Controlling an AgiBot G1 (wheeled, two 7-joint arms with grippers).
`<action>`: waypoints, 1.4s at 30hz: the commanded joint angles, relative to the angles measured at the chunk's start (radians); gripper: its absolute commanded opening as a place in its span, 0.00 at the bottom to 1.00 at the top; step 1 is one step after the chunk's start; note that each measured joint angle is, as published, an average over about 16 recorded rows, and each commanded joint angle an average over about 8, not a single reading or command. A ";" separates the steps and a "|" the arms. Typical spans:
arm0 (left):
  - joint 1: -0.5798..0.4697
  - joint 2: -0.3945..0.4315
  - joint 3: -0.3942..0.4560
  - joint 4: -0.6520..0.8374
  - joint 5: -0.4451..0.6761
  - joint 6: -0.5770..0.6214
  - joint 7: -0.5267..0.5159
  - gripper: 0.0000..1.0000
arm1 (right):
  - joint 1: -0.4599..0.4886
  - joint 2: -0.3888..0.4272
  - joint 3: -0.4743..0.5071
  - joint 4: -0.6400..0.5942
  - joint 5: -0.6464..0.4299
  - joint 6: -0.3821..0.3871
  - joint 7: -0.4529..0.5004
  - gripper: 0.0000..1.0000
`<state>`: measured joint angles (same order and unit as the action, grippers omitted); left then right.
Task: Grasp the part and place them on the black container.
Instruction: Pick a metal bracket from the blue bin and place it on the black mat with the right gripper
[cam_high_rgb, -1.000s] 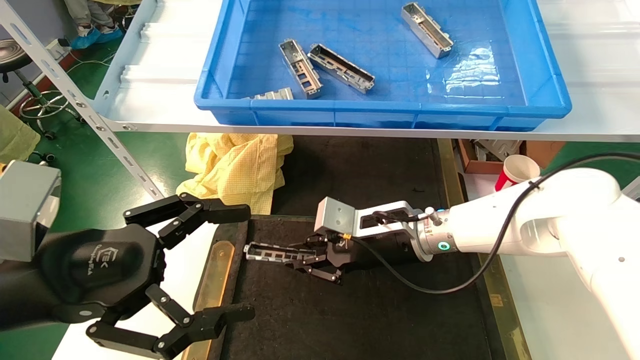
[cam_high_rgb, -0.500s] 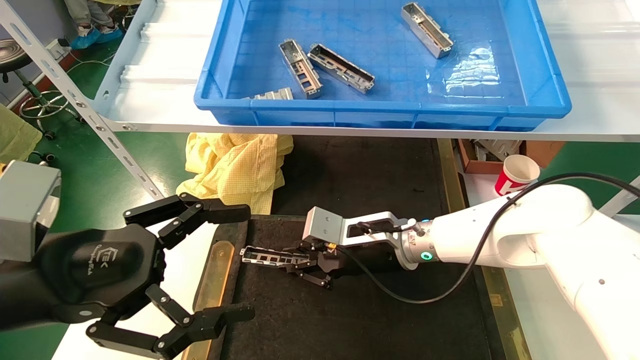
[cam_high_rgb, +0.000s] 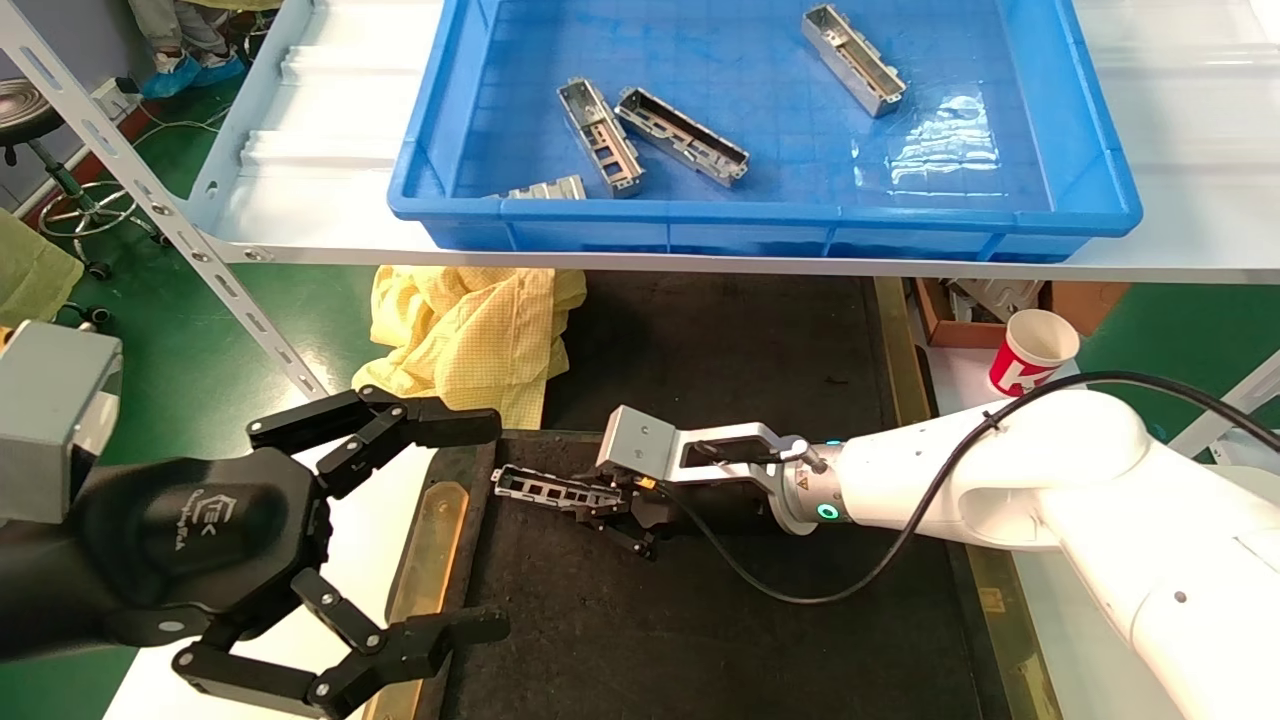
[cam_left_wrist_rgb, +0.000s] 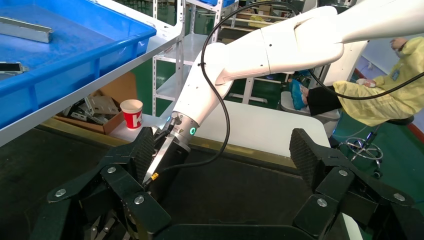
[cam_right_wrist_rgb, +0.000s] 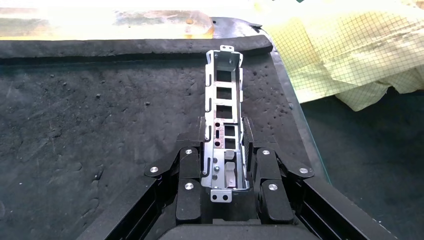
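Observation:
My right gripper (cam_high_rgb: 608, 507) is shut on a silver-grey part (cam_high_rgb: 545, 490), holding it low over the far left corner of the black container (cam_high_rgb: 720, 630). In the right wrist view the part (cam_right_wrist_rgb: 223, 107) sits lengthwise between the fingers (cam_right_wrist_rgb: 196, 150), open side up, its far end close to the felt edge. Several more parts (cam_high_rgb: 683, 136) lie in the blue crate (cam_high_rgb: 1090, 180) on the shelf above. My left gripper (cam_high_rgb: 440, 525) hangs open beside the container's left strip, holding nothing; the left wrist view shows its fingers (cam_left_wrist_rgb: 305, 155) wide apart.
A yellow cloth (cam_high_rgb: 470, 335) lies beyond the container's far left corner. A red-and-white paper cup (cam_high_rgb: 1035, 350) and a cardboard box (cam_high_rgb: 965, 305) stand at the right under the shelf. A slanted metal shelf post (cam_high_rgb: 170, 225) runs down on the left.
My right arm has reached further left and slightly away from me, carrying the part toward the container's far left corner and lower. The left gripper has not moved.

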<state>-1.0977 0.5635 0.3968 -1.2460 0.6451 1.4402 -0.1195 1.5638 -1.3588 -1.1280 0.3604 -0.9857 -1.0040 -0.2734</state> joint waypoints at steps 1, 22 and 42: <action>0.000 0.000 0.000 0.000 0.000 0.000 0.000 1.00 | -0.002 0.001 -0.007 0.011 0.005 0.012 0.004 0.00; 0.000 0.000 0.000 0.000 0.000 0.000 0.000 1.00 | 0.004 0.001 -0.058 0.014 0.055 -0.019 -0.014 0.04; 0.000 0.000 0.000 0.000 0.000 0.000 0.000 1.00 | 0.017 0.003 -0.106 0.028 0.090 -0.001 -0.032 1.00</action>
<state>-1.0977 0.5635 0.3969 -1.2460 0.6451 1.4401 -0.1195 1.5835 -1.3551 -1.2320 0.3866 -0.8934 -1.0112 -0.3070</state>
